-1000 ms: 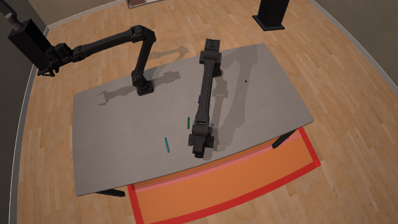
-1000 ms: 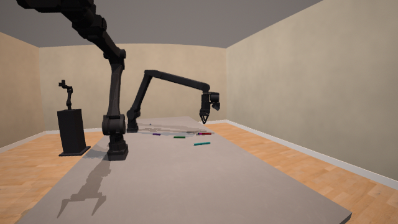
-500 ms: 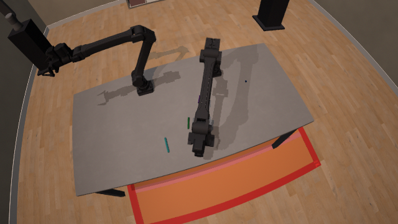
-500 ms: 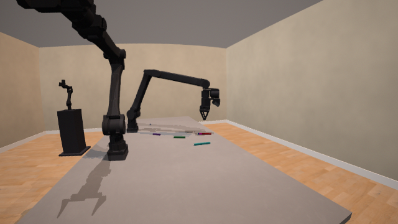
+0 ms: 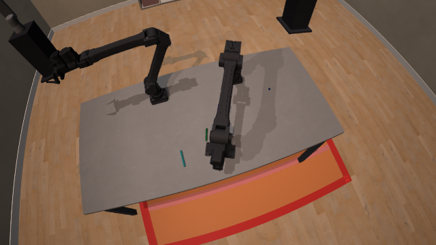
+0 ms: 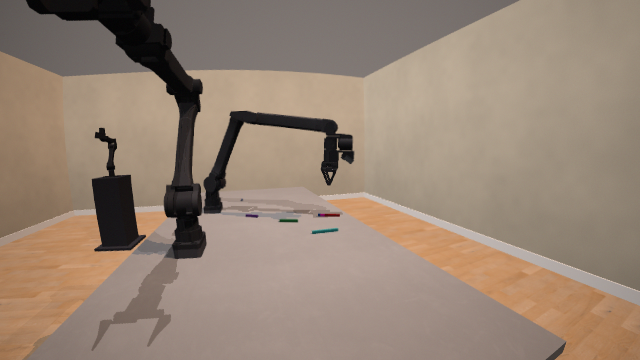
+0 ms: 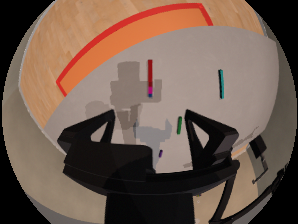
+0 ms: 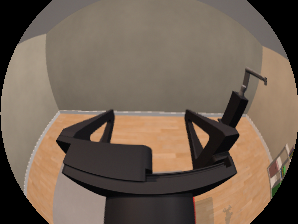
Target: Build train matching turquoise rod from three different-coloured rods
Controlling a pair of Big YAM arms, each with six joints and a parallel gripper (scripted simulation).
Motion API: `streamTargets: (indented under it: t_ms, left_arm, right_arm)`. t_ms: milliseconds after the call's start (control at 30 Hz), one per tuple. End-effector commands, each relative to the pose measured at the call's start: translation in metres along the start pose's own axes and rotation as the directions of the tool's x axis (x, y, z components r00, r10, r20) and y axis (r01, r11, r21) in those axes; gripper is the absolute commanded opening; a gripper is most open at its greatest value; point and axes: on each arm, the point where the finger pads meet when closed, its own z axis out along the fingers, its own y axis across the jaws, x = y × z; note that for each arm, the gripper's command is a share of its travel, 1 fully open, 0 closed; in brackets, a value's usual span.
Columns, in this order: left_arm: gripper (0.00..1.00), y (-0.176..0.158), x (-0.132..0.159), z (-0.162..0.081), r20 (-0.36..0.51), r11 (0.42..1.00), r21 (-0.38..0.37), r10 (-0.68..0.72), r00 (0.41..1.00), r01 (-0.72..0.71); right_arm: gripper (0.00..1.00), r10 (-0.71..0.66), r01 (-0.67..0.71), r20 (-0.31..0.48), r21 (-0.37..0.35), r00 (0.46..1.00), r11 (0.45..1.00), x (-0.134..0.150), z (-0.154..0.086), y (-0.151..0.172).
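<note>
The turquoise rod (image 5: 182, 158) lies flat near the table's front edge and also shows in the exterior view (image 6: 325, 231) and the left wrist view (image 7: 221, 83). A red rod (image 7: 150, 72) lies in line with a short magenta piece (image 7: 150, 88) and a tiny blue one at its end; this line also shows in the exterior view (image 6: 330, 215). A green rod (image 5: 206, 135) and a purple rod (image 6: 252, 216) lie apart. My left gripper (image 6: 329, 179) hangs open and empty, high above the red line. My right gripper (image 5: 50, 80) is open and empty, stretched out beyond the table over the floor.
A small dark blue piece (image 5: 269, 88) lies alone on the far side of the table. An orange mat with a red border (image 5: 245, 201) lies on the floor by the front edge. Black pedestals (image 5: 296, 15) stand on the floor.
</note>
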Motion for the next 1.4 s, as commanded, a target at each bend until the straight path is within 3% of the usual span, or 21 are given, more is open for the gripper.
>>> streamTargets:
  t_ms: [0,233,1367]
  left_arm:
    - [1.00,0.002,-0.019,-0.067,0.113,1.000,0.006,0.012,0.994,-0.012]
    - [1.00,0.002,-0.017,-0.082,0.113,1.000,0.006,0.012,0.993,-0.012]
    - [1.00,0.002,-0.017,-0.080,0.107,1.000,0.006,0.012,0.994,-0.012]
  right_arm:
    - [1.00,0.017,-0.017,0.025,0.008,1.000,1.000,-0.006,0.006,-0.003]
    - [1.00,0.017,-0.017,0.025,0.008,1.000,1.000,-0.006,0.006,-0.003]
    - [1.00,0.017,-0.017,0.025,0.008,1.000,1.000,-0.006,0.006,-0.003]
